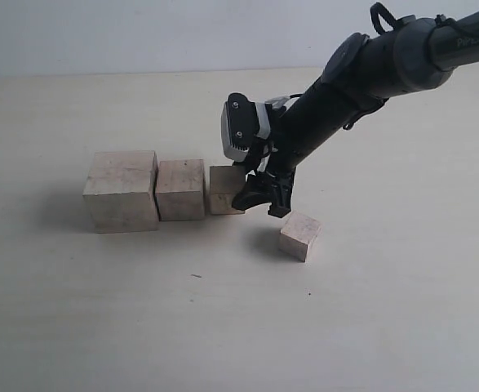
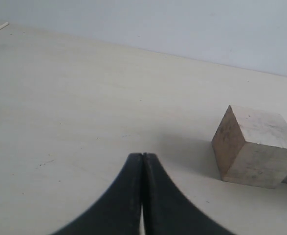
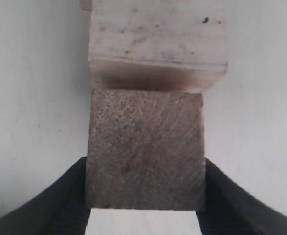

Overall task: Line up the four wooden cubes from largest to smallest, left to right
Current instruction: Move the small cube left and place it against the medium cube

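Three of the wooden cubes stand in a row: the largest (image 1: 121, 192) at the left, the second (image 1: 180, 189) beside it, then the third (image 1: 223, 189). My right gripper (image 1: 261, 204) reaches in from the right and is shut on that third cube (image 3: 145, 152), one finger on each side. To its left is the second cube (image 3: 158, 39), close against it. The smallest cube (image 1: 300, 235) lies turned, apart, in front and to the right of the row. My left gripper (image 2: 142, 157) is shut on nothing, well above the table; the largest cube (image 2: 255, 147) stands off to its side.
Pale tabletop (image 1: 141, 318) all round, with a plain wall behind. The right arm (image 1: 361, 73) slants down from the upper right over the table's back half. The left arm is not in the exterior view.
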